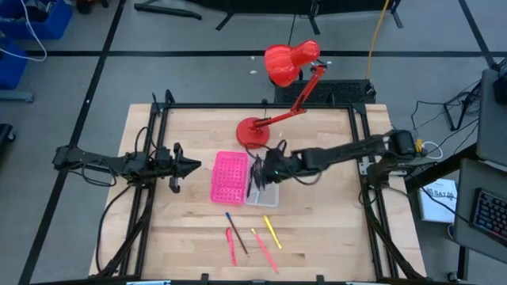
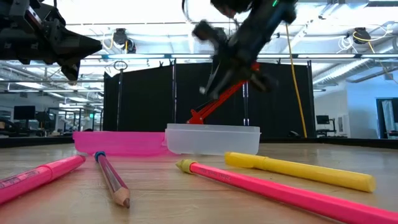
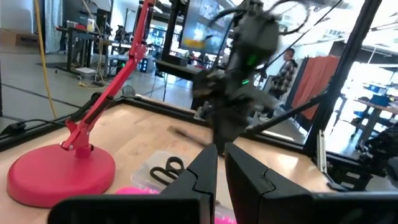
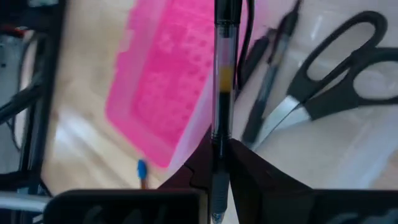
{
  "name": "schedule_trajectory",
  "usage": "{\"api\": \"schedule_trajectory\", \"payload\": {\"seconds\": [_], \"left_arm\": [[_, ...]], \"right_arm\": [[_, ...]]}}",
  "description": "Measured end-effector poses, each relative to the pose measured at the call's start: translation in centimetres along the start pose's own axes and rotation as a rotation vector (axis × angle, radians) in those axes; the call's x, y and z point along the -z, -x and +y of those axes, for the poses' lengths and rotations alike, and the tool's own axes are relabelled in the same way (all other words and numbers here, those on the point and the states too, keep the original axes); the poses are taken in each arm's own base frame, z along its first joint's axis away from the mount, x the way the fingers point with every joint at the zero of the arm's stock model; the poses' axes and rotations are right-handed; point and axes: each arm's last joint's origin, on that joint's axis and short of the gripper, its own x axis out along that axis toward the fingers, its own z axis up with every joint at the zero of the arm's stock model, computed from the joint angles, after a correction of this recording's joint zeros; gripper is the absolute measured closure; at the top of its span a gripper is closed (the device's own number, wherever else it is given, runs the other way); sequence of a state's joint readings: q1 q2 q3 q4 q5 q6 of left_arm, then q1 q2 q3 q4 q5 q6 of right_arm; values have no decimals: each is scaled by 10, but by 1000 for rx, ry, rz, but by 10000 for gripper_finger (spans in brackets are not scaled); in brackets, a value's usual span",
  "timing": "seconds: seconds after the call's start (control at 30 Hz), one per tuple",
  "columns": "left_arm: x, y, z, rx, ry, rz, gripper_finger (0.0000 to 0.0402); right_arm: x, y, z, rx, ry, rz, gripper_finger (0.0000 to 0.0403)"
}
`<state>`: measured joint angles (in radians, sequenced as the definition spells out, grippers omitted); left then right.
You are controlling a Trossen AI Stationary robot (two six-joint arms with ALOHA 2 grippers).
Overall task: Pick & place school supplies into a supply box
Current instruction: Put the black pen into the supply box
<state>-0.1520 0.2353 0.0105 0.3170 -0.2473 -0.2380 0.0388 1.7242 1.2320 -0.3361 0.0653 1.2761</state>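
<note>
A wooden table (image 1: 317, 237) in a workshop, with a supply box (image 1: 242, 178) near its middle and a red desk lamp (image 1: 273, 119) at its far edge.

The box lies open, its pink half (image 4: 163, 93) beside its clear half (image 2: 211, 138), where scissors (image 4: 336, 81) and dark pens (image 4: 267, 74) lie. The right gripper (image 4: 217, 152) hangs above the clear half, fingers closed on a clear pen (image 4: 221, 74). Pink and yellow pens and a pencil (image 1: 236, 233) lie near the table's front edge. The left gripper (image 1: 192, 165) hovers beside the pink half, fingers almost closed, holding nothing.
</note>
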Motion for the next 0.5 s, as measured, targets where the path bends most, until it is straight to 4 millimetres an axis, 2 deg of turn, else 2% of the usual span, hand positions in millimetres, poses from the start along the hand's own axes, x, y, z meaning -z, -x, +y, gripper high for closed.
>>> {"api": "schedule_trajectory", "payload": {"seconds": [0.13, 0.33, 0.5], "left_arm": [[0, 0, 0, 4, -38, 0, 364], [0, 0, 0, 14, -49, 3, 364], [0, 0, -1, 14, -49, 2, 364]], "right_arm": [[-8, -25, -11, 26, -79, 95, 380], [-10, -49, -21, 62, -152, 156, 380], [-15, -54, -25, 74, -159, 150, 380]]}}
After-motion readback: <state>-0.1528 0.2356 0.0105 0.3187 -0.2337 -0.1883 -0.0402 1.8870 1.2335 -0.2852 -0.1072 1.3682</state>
